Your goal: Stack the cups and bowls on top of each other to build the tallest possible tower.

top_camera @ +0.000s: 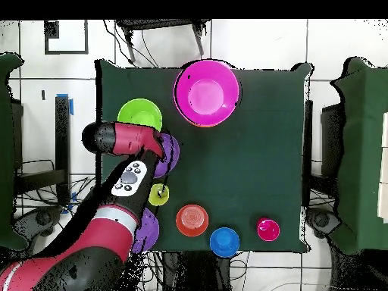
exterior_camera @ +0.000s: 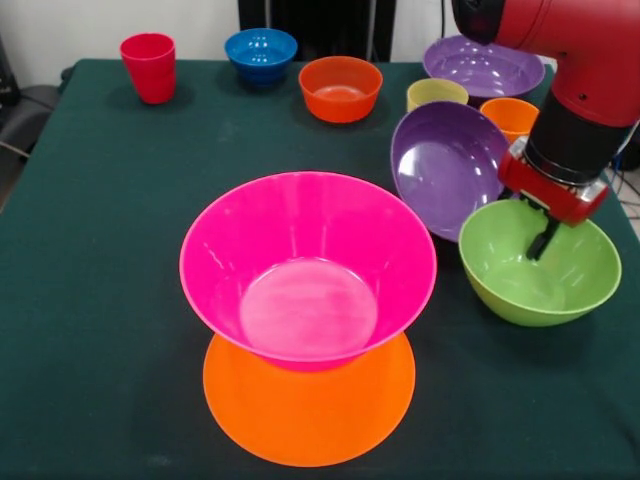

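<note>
The tower is a large hot pink bowl sitting upright on an upturned orange bowl at the table's front centre; from above the pink bowl hides the orange one. My gripper reaches down into the far side of the lime green bowl at the right. Just left of it, a purple bowl stands tilted on its edge, touching the green bowl. It is not held. A second purple bowl, the yellow cup and the orange cup stand behind them.
Along the far edge are a red cup, a small blue bowl and a small red-orange bowl. In the overhead view my arm covers part of the purple bowls and the cups.
</note>
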You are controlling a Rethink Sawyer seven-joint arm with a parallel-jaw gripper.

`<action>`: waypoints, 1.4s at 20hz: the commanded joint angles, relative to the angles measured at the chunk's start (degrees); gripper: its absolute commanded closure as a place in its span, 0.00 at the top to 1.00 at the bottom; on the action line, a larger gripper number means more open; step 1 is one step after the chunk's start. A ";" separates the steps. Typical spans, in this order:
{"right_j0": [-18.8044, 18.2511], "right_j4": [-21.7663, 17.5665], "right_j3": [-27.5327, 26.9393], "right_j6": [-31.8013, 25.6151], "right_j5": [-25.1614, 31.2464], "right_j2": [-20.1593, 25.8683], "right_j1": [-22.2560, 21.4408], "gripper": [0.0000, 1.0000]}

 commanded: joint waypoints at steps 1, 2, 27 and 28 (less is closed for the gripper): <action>0.62 1.97 -4.57 12.00 5.13 4.85 2.50 1.00; 0.69 1.97 -5.16 12.32 5.67 4.68 2.66 1.00; -0.53 2.01 -6.32 11.17 9.84 4.18 -0.40 1.00; -0.75 1.80 -4.91 10.21 9.81 4.35 -1.62 1.00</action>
